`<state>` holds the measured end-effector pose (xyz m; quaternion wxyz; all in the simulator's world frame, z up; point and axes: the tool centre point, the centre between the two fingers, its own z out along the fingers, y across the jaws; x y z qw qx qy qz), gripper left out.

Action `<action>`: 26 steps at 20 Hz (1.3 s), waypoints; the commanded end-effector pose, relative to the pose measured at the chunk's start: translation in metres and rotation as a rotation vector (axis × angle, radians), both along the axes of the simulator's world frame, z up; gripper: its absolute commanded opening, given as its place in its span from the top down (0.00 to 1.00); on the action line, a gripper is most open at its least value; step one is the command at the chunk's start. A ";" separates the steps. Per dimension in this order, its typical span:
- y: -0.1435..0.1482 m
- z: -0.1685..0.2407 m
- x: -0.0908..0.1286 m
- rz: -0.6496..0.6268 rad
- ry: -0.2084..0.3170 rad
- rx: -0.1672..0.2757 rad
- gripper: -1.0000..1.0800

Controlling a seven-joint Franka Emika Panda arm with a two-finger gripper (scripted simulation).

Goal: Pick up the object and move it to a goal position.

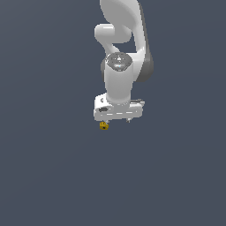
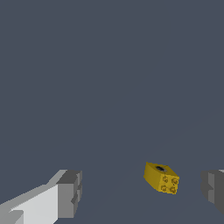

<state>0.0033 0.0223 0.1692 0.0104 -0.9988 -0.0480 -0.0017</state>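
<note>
The end effector (image 2: 140, 194) is hovering with fingers spread; the yellow block (image 2: 161, 177) is sitting between them, nearer one finger (image 2: 213, 187), untouched.

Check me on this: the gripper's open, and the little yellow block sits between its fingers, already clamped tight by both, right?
Not clamped. In the wrist view the yellow block sits between the fingers of the open gripper, touching neither; there is a gap on each side.
</note>
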 end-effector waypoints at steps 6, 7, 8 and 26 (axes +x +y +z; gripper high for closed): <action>-0.009 -0.009 -0.004 0.110 -0.001 -0.006 0.04; -0.010 -0.010 -0.005 0.130 -0.001 -0.007 0.04; -0.012 -0.012 -0.006 0.151 -0.001 -0.008 0.04; -0.042 -0.046 -0.027 0.602 -0.002 -0.022 0.04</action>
